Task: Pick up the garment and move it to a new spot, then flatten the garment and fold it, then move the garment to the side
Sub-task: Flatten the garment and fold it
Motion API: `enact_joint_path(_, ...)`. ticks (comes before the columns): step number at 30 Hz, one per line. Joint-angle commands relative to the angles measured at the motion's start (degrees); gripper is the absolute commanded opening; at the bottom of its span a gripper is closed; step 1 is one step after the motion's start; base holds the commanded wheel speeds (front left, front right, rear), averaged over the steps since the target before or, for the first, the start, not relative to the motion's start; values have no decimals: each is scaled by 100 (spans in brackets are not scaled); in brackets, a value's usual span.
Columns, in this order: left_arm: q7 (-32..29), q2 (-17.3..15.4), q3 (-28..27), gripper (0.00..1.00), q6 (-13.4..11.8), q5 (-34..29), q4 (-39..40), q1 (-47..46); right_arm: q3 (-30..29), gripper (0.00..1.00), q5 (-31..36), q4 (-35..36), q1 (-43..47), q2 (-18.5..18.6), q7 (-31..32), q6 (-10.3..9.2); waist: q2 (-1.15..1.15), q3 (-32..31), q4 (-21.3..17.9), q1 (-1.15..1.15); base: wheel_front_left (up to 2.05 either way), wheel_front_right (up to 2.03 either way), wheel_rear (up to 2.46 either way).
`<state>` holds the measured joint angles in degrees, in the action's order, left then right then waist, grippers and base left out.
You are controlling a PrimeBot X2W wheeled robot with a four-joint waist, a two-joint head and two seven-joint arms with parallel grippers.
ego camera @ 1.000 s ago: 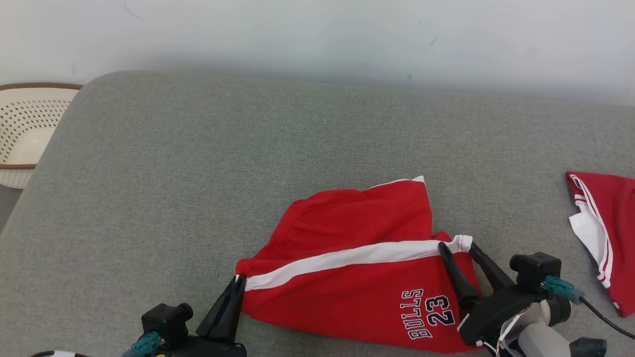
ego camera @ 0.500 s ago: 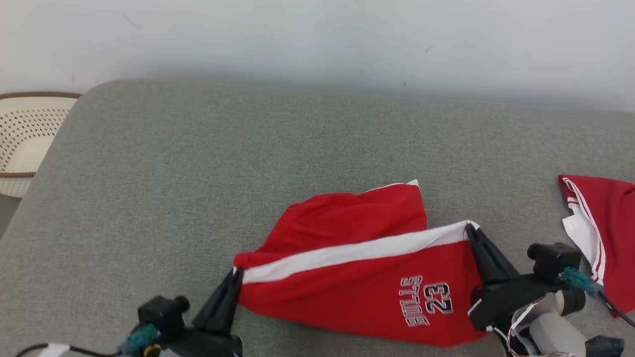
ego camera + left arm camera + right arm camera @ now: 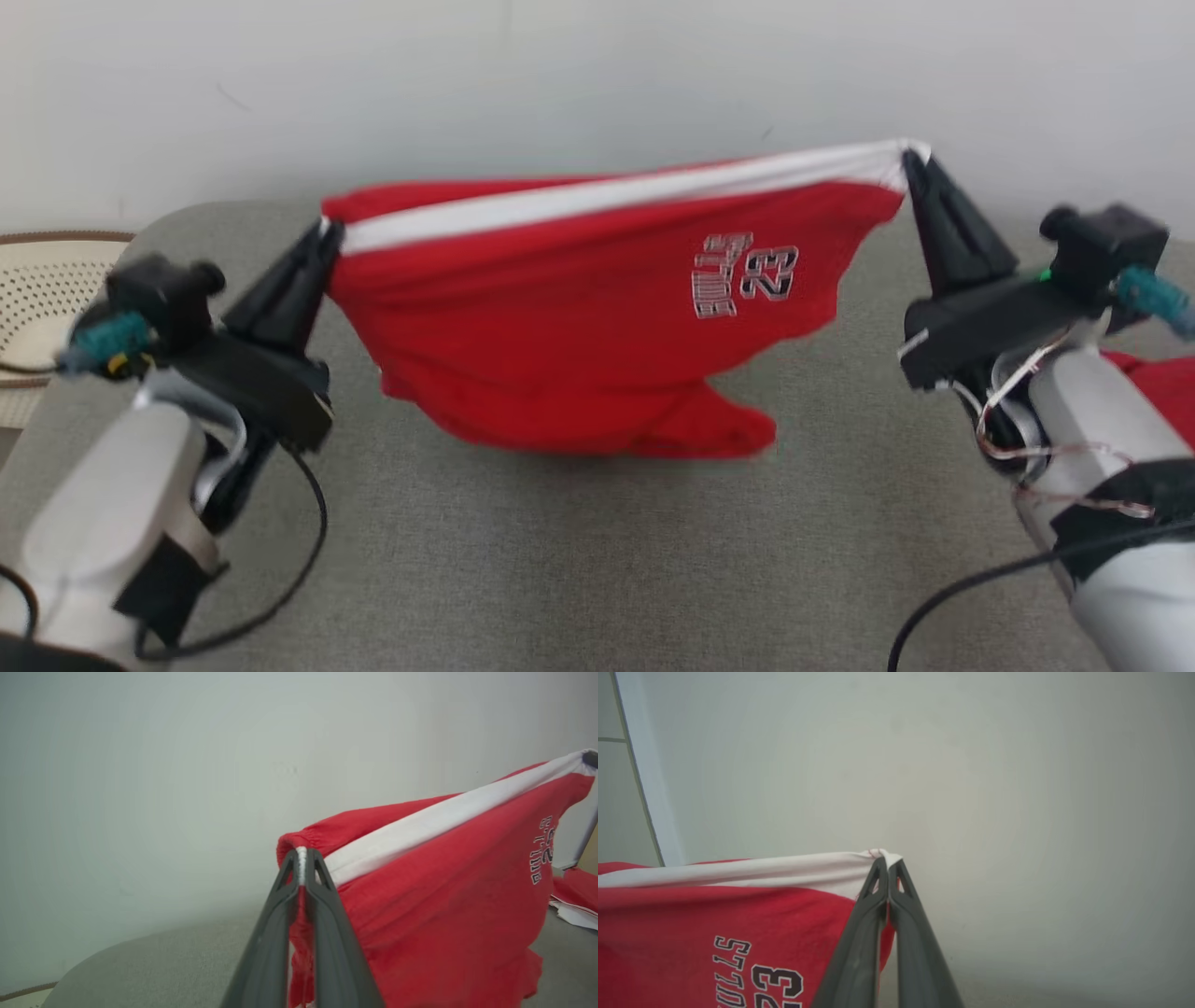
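Observation:
The garment is a pair of red shorts with a white side stripe and a "BULLS 23" print. It hangs stretched in the air above the grey cushion, its lower fold drooping close to the fabric surface. My left gripper is shut on the stripe's left end, seen up close in the left wrist view. At the stripe's right end my right gripper pinches the white hem, as the right wrist view shows. The garment spans between both grippers.
A second red and white garment lies on the cushion at the right, partly behind my right arm. A perforated cream basket stands off the cushion's left edge. A pale wall rises behind.
The right gripper closed on the hem's right end. Both arms then lifted the garment off the cushion and pulled it taut between them. The head camera has tilted up.

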<state>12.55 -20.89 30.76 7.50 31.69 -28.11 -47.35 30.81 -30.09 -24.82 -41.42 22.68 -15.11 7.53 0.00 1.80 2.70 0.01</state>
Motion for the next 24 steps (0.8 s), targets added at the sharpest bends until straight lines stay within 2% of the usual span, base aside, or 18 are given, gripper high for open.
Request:
enact_joint_path(1, -8, -96, 50, 0, -6, 100, -102, -155, -2, 0, 38, -46, -160, 69, 2, -8, 0, -67, -59, -1, 0, 0, 0)
enact_joint_path(7, -78, -265, 587, 0, -6, 408, -456, -1190, 129, 0, 104, -316, -1036, 109, 3, -8, 0, 17, -139, -1, 0, 0, 0)
enact_joint_path(12, -44, -360, 873, 0, -6, 449, -639, -2149, 173, 0, 288, -576, -1873, 148, 3, -8, 0, 692, -246, -1, 0, 0, 0)
enact_joint_path(16, 101, -292, 960, 0, -6, 254, -934, -2925, 34, 0, 498, -833, -2628, 99, 4, -8, 0, 1367, -301, -1, 0, 0, 0)
enact_joint_path(24, 264, 95, 902, 0, -101, -437, -1289, -4332, -371, 0, 1247, -1548, -4297, -25, 3, -8, 0, 2566, -387, -1, 0, 0, 0)
